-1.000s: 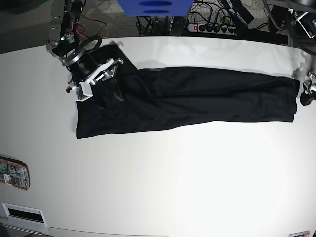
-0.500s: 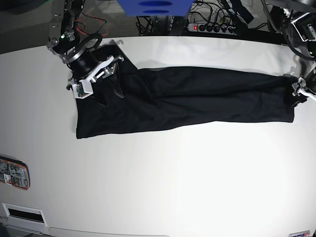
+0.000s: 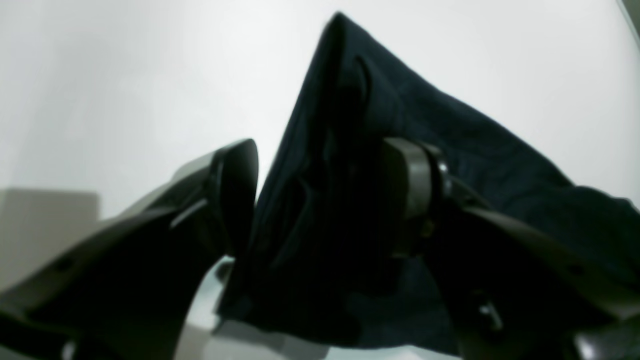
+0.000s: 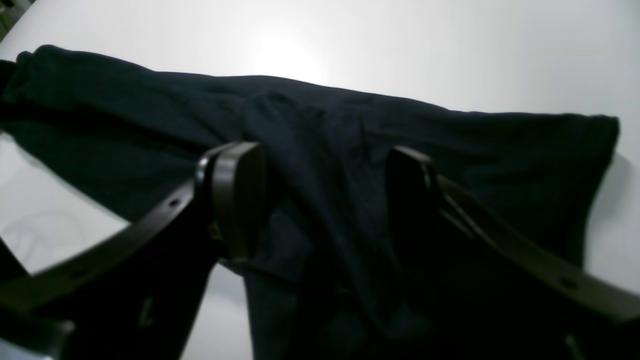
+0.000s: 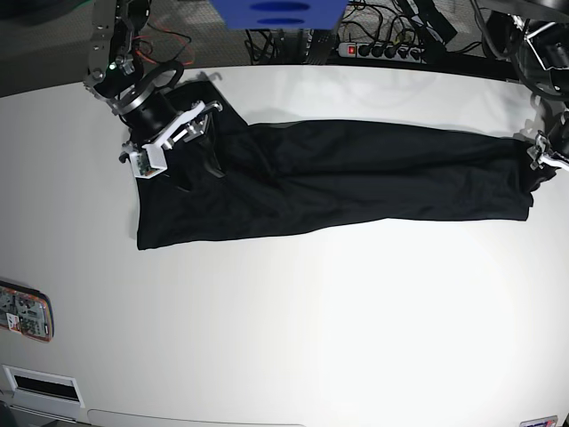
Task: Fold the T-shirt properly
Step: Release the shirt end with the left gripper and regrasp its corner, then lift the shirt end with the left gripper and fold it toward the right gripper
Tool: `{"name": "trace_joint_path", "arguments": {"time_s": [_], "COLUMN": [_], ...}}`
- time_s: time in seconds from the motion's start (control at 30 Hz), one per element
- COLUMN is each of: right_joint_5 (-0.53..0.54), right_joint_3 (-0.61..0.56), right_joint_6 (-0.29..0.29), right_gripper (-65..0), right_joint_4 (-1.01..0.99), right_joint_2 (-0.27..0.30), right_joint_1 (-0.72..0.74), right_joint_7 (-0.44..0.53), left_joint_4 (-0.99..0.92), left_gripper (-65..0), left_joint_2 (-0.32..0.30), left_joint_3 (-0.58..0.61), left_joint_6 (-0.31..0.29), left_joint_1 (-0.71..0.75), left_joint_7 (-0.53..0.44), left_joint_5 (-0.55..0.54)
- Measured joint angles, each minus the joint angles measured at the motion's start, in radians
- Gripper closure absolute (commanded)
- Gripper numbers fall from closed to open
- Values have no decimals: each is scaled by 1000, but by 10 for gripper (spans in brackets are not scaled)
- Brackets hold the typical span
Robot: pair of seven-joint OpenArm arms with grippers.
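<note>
Base view shows the T-shirt lying as a long dark band across the white bench, running from the far left to the right edge, its left end wider and reaching nearer than the rest. The right arm comes in from the far left corner and slants down over that left end, its white-framed wrist angled toward the cloth; the right tool hangs over the upper part of the shirt there. The left arm enters from the far right edge, and the left tool sits at the shirt's narrow right end.

From the right wrist, the right tool has its two dark fingers standing well apart, with wrinkled black fabric spread between and beneath them; whether the pads touch the cloth cannot be told. From the left wrist, the left tool also has its fingers apart, and a raised ridge of the T-shirt stands up between them, close against the right-hand pad, while the left-hand pad sits at the fold's edge over bare bench. The picture is dark and blurred, so a firm clamp cannot be confirmed.

A small orange-rimmed device lies at the bench's near left edge, well apart from the shirt.
</note>
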Motion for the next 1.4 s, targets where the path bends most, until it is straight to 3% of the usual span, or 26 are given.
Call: {"name": "trace_joint_path", "arguments": {"time_s": [0.17,0.43,0.57,0.63,0.87,1.07,1.13,1.4], "right_joint_5": [0,0,0,0,0,0,0,0], "right_joint_3": [3,3,3,3,-1,-1,0,-1], "right_joint_6": [-2,-2,-2,-2,-2,-2,-2,-2], "right_gripper": [-369,-369,-369,-369,-369,-369,-369,-369], "right_joint_4": [0,0,0,0,0,0,0,0], "right_joint_2": [0,0,1,0,1,1,1,1], "right_joint_1": [1,0,0,0,0,1,0,0], "right_joint_7": [0,0,0,0,0,0,0,0], "left_joint_4": [5,11,11,11,9,1,-1,18], "left_gripper": [-348,-345,-339,-297,0,0,0,0], "left_joint_2": [5,84,90,88,73,63,39,-11], "left_joint_3": [41,39,40,40,37,44,47,44], "left_joint_6": [0,-15,-24,-23,-8,-17,-8,15], "left_joint_1": [-11,-16,-16,-16,-13,-24,-34,-34], "left_joint_7": [-6,-41,-36,-38,-12,-97,-108,-103], "left_joint_5": [0,-35,-37,-37,-15,45,98,122]}}
